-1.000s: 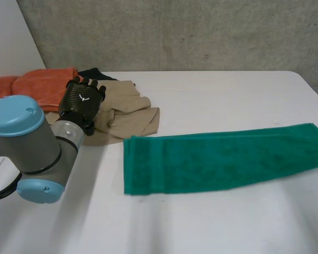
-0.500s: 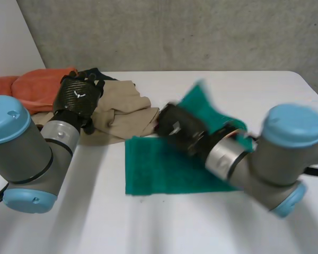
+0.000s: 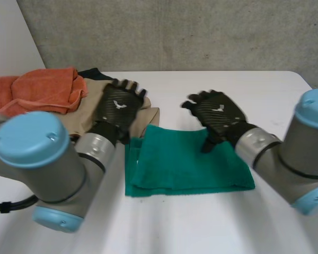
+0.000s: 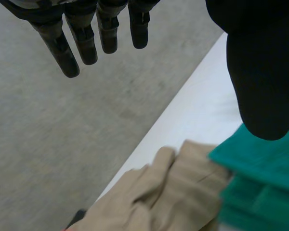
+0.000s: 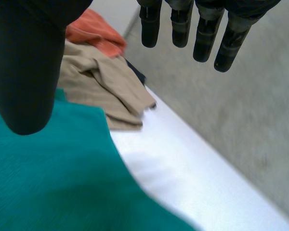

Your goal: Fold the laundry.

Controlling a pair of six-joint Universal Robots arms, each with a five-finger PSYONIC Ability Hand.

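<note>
Green towel [image 3: 185, 159] is seen folded double near the middle of the white table [image 3: 265, 90]. Left hand [image 3: 118, 108] is held over the towel's 10 o'clock corner, fingers straight and spread, nothing gripped. Right hand [image 3: 217, 114] is held over its 1 o'clock edge, fingers straight, apart from the thumb, empty. Beige garment [image 5: 98, 89] is bunched just beside the towel at 11 o'clock, and an orange cloth [image 3: 40, 90] is heaped farther out at 10 o'clock.
</note>
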